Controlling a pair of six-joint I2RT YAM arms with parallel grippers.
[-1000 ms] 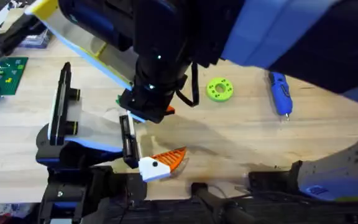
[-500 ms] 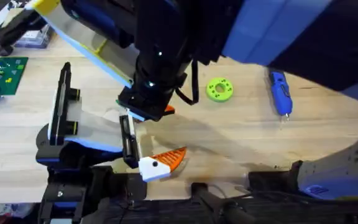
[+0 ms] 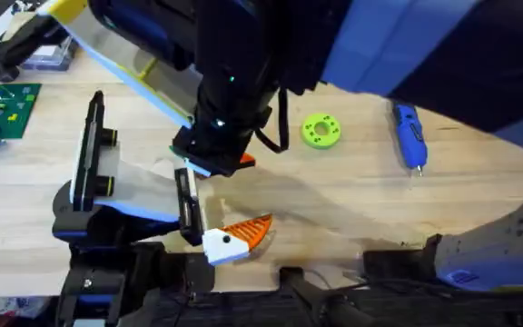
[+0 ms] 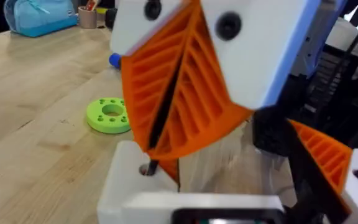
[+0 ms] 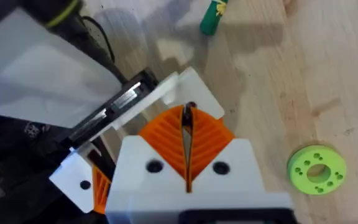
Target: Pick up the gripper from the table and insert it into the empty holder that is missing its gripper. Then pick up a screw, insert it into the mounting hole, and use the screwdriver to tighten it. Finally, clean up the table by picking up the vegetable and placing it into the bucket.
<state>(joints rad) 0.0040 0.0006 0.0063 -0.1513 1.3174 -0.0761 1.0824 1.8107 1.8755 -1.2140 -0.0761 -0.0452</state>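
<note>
Overhead and wrist views, screw-insertion stage. I am clenching my right gripper [image 5: 187, 127], its white fingers and orange ribbed pads pressed together on a thin dark metal screw [image 5: 189, 115]. I am holding the screw upright just above the mounting hole [image 4: 146, 169] in the white block beside the short narrow black upright holder [image 3: 187, 204]; I cannot tell whether the tip is touching the hole. The small white gripper piece with a black dot and an orange ribbed wedge pad [image 3: 232, 238] is sitting at the near end of that holder, touching it.

My right arm, dark and blurred, is crossing the middle of the overhead view and covering the table behind the holder. The taller black upright with yellow-green marks [image 3: 92, 150] is standing to the left of the holder. The green round disc [image 3: 320, 130] is lying on the wooden table [image 3: 352, 195] to the right. The blue pen-shaped screwdriver [image 3: 409, 136] is resting farther right, well apart from both grippers. A green circuit board [image 3: 3, 109] is lying at the far left. I cannot tell whether my left gripper [image 4: 216, 214] is released or clenched.

Compared with one second ago, the table items are lying in the same places, and my right gripper is staying over the hole with hardly any visible shift.
</note>
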